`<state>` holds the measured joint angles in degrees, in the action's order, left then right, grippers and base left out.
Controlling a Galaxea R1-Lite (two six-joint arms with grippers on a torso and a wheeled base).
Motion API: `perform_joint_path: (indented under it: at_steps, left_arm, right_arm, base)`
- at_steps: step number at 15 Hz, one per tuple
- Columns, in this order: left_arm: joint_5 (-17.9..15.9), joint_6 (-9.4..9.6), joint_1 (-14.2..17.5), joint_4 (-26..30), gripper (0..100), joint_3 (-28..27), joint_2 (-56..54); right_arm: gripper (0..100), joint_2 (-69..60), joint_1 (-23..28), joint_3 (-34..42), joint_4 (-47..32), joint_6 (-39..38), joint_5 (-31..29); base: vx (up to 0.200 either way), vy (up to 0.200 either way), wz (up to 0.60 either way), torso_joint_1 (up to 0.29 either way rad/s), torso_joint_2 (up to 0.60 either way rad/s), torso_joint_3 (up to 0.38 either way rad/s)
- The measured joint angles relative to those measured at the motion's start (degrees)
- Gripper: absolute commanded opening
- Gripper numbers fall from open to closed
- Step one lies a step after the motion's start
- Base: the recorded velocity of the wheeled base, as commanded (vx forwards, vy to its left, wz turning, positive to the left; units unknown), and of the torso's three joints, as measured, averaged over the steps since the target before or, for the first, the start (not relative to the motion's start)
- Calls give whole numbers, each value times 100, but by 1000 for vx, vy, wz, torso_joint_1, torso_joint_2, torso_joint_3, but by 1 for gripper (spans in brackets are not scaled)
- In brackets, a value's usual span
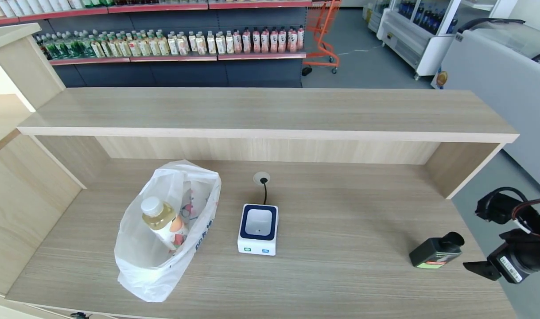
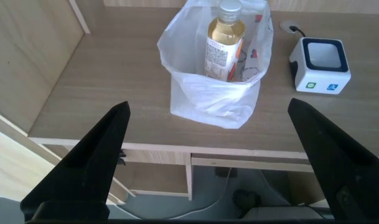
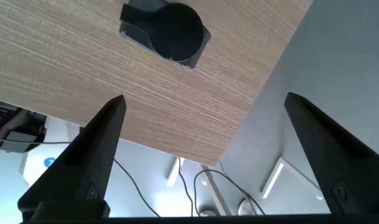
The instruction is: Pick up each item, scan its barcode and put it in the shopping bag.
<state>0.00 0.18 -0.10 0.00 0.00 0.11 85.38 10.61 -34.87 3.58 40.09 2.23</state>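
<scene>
A white plastic shopping bag (image 1: 163,261) stands open on the left of the wooden counter (image 1: 340,248), with a pale-tea bottle (image 1: 161,219) upright inside it. The white and blue barcode scanner (image 1: 258,228) sits at the middle, window facing up. A small black bottle (image 1: 436,256) with a green and pink label stands upright near the counter's right end. My right gripper (image 1: 482,269) hangs open just off that right edge, beside the black bottle (image 3: 167,31), holding nothing. My left gripper (image 2: 208,168) is open and empty in front of the counter's front edge, short of the bag (image 2: 214,81).
A raised shelf (image 1: 270,115) runs along the back of the counter, with wooden side panels at both ends. The scanner's cable goes into a grommet (image 1: 262,179) behind it. Store shelves, freezers and an orange cart (image 1: 323,35) stand beyond.
</scene>
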Motion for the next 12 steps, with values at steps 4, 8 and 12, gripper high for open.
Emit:
perform_joint_path:
  at_steps: [4,8,12]
  left_arm:
    - [0,0,0,0,100,0,0]
    - [-2,0,0,0,100,0,0]
    - [0,-2,0,0,100,0,0]
  right_arm:
    - [100,375,402,522,673,519,422]
    - [100,924,483,444,1042,868,964]
    - [100,1637,380,278,1737,1089,1635]
  base:
    - [0,0,0,0,0,0]
    - [0,0,0,0,0,0]
    - [0,0,0,0,0,0]
